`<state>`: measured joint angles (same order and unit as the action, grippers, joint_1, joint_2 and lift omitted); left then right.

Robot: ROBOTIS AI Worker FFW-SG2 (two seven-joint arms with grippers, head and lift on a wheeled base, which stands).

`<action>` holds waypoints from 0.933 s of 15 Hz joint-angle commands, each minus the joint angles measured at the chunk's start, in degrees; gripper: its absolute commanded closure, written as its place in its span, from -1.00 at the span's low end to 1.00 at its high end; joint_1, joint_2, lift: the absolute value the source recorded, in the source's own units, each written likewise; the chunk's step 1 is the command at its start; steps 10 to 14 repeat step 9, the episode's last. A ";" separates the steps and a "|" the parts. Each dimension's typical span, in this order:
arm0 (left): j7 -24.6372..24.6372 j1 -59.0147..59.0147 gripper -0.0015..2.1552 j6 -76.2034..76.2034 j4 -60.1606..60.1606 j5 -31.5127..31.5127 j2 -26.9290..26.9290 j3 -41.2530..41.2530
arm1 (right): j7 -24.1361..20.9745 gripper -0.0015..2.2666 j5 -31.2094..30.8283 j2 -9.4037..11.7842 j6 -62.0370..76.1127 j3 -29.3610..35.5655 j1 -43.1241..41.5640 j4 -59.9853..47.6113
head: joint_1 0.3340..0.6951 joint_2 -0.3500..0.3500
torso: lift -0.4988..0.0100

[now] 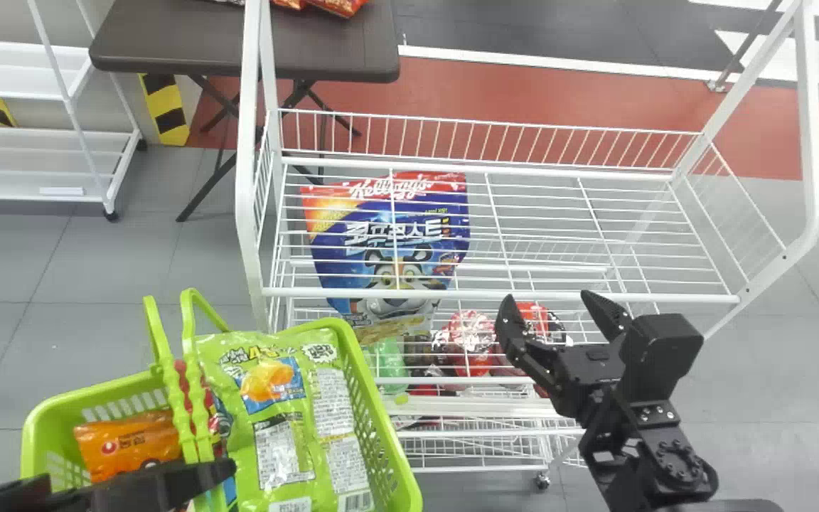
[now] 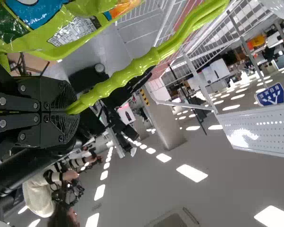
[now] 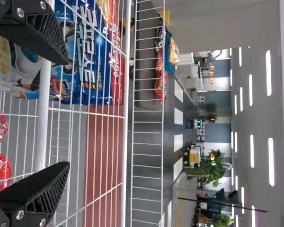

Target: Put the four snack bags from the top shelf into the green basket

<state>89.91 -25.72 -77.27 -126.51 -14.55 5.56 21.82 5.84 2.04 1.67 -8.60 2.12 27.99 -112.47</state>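
One white rack (image 1: pixel 15 71) at far left, beside a dark table (image 1: pixel 189 35) with red bags (image 1: pixel 338 6) on it. Nearer, on the left, the green basket (image 1: pixel 409 476). Has an orange snack bag (image 1: pixel 129 441) in the left part of it. Grips the basket's green handle (image 1: pixel 196 398) with the left tool (image 1: pixel 228 469), black jaws shut on it in the left wrist view too. Behind the handle, something red (image 1: pixel 216 423), too hidden to tell what. Just right of that, a big green snack bag (image 1: pixel 274 427), propped up in the basket and reaching above its far rim.

Farther right, the wire top shelf (image 1: pixel 559 173) of a white unit. Seen through its wires at the left end and lower than them, a large blue and red bag (image 1: pixel 409 235). Below and nearer, a green item (image 1: pixel 389 363), with red packs (image 1: pixel 473 345) to its right. Holds the right tool (image 1: pixel 552 306) wide open by the near rail of the top shelf, its black fingers (image 3: pixel 40 38) well apart and nothing between them.
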 commanded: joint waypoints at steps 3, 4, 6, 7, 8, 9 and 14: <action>0.66 -0.56 0.99 -0.57 -0.58 0.22 -0.03 -0.11 | -0.48 -0.94 0.42 0.00 -2.27 -0.80 0.92 -0.47 | 1.00 -0.41 | 0.95; 0.66 -0.56 0.99 -0.57 -0.58 0.31 -0.03 -0.03 | -0.48 -0.94 0.69 0.00 -2.27 -0.89 0.92 -0.56 | 1.00 -0.41 | 0.95; 0.66 -0.38 0.99 -1.27 -0.67 0.31 -0.03 0.15 | -0.48 -0.94 1.30 0.09 -3.50 -0.89 0.83 -1.35 | 1.00 -0.39 | 0.95; 0.66 -0.03 1.00 -1.45 -0.67 0.31 0.06 -0.03 | -0.48 -0.94 1.30 0.09 -3.50 -0.80 0.83 -1.52 | 1.00 -0.39 | 0.95; 0.66 0.06 0.99 -1.62 -0.58 0.40 0.15 -0.03 | -0.48 -0.93 1.30 0.09 -3.67 -0.80 0.75 -1.61 | 1.00 -0.38 | 0.95; 0.66 0.15 0.99 -1.62 -0.58 0.40 0.33 -0.03 | -0.48 -0.93 1.30 0.09 -3.67 -0.80 0.66 -1.61 | 1.00 -0.38 | 0.95; 0.66 0.15 0.99 -1.62 -0.58 0.40 0.33 -0.03 | -0.48 -0.93 1.30 0.09 -3.67 -0.80 0.66 -1.61 | 1.00 -0.38 | 0.95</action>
